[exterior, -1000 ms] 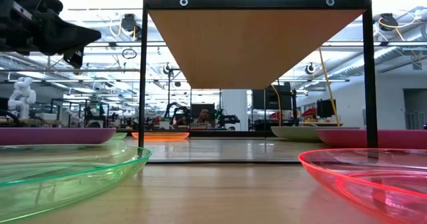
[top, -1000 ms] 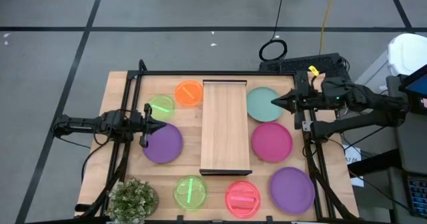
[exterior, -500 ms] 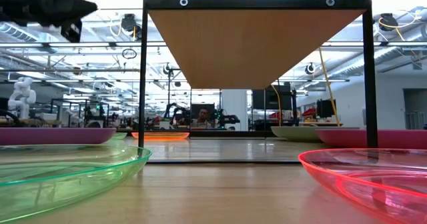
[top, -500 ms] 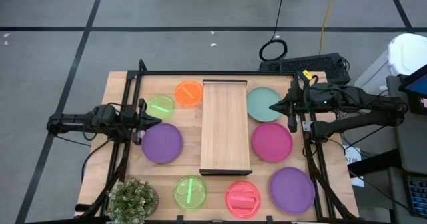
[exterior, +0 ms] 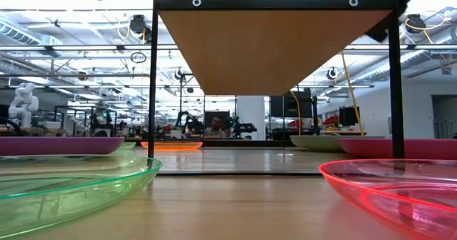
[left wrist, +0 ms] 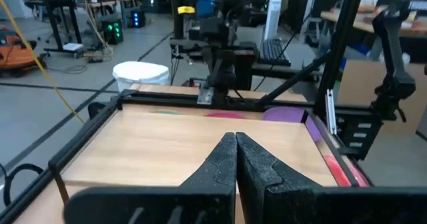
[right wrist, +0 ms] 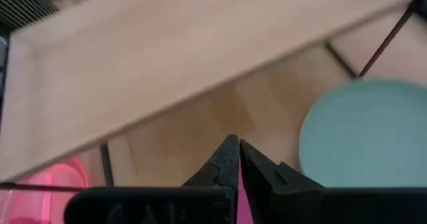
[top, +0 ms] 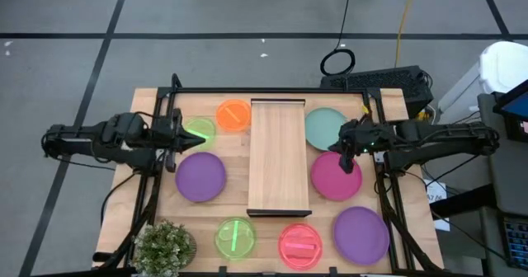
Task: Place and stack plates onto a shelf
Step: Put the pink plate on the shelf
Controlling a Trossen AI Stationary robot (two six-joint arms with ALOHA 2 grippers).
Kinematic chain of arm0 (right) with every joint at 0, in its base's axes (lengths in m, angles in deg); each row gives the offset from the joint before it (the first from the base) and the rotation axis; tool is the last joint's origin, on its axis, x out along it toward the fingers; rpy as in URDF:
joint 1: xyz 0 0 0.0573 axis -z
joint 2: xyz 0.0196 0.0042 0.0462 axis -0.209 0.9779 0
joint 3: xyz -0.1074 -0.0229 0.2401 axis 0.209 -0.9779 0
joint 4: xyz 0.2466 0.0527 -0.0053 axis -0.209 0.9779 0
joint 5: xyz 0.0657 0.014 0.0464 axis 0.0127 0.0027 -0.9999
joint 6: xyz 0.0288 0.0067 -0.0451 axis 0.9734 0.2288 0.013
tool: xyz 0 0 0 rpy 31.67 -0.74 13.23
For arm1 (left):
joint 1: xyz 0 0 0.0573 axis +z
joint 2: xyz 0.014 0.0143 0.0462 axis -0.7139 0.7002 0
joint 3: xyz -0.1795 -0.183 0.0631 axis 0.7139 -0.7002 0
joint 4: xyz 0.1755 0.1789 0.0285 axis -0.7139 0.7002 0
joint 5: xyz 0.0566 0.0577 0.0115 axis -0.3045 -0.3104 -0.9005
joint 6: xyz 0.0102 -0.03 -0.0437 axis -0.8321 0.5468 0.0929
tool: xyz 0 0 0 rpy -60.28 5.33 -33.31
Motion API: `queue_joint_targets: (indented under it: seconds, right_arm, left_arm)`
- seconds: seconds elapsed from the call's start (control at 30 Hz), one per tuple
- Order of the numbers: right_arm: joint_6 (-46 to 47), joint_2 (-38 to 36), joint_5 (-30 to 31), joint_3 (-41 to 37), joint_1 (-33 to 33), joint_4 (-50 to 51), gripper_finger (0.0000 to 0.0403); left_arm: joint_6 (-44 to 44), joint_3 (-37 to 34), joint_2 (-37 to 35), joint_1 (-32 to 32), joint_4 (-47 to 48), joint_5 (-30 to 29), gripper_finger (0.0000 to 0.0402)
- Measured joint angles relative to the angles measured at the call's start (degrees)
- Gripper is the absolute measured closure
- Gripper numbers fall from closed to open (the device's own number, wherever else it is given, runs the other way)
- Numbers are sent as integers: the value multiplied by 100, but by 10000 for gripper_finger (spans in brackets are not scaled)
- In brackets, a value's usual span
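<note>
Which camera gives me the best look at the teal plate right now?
The high view: the teal plate lies almost wholly in view beside the shelf. The right wrist view shows most of it past the shut right claw, cut off at the edge. The low view catches only its thin rim far back. The left wrist view shows only a thin sliver of it past the shelf.

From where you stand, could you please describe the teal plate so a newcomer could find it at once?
Start at the long wooden shelf in the middle of the table. The teal plate lies beside its far right end, just beyond the magenta plate. It is the only teal one.
</note>
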Motion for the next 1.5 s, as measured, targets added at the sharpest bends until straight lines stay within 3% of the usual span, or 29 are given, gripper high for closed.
queue_joint_targets:
  seconds: [0.23, 0.43, 0.83, 1.27, 1.5]
  right_arm:
    - [647, 111, -164, -501, -691, 6, 403]
    - [1065, 458, 41, -568, -1347, -42, 403]
    - [1856, 1367, 192, -568, -2397, -93, 403]
    - [2626, 1998, 1240, -563, -3345, -437, 403]
    - [3009, 2333, 1231, -563, -3705, -623, 402]
  left_arm:
    - [70, 151, 878, 0, 323, 2, 400]
    - [84, 151, 1254, 0, 717, 2, 400]
    - [413, 151, 1431, -265, 951, 4, 400]
    - [1229, 147, 1681, -1040, 816, -183, 400]
    - [1343, 147, 1922, -1298, 621, -219, 400]
